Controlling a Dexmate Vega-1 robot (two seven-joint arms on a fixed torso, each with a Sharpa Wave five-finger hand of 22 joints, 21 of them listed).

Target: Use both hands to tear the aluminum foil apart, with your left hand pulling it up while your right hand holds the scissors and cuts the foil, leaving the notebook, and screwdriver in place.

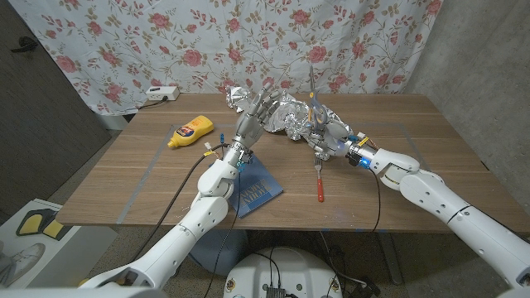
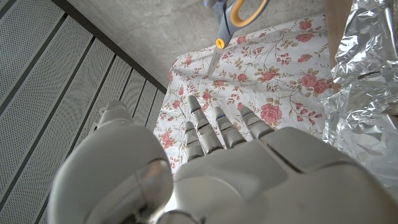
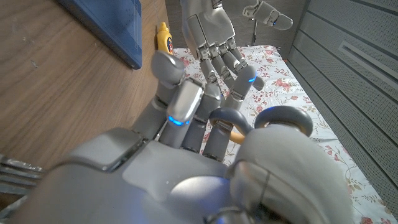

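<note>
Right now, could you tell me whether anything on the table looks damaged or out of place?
The aluminum foil at the far edge is a crumpled heap, not a flat sheet. The yellow bottle lies on its side. Notebook and screwdriver lie flat.

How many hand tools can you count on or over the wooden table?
2: a red-handled screwdriver lying on the table beside the blue notebook, and grey-and-orange scissors held upright in the right hand. The crumpled foil could hide more.

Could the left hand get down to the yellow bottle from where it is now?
Probably yes. The left hand is raised at the foil, and the yellow bottle lies alone on the table to its left, with bare wood between them. It is not gripping the foil.
</note>
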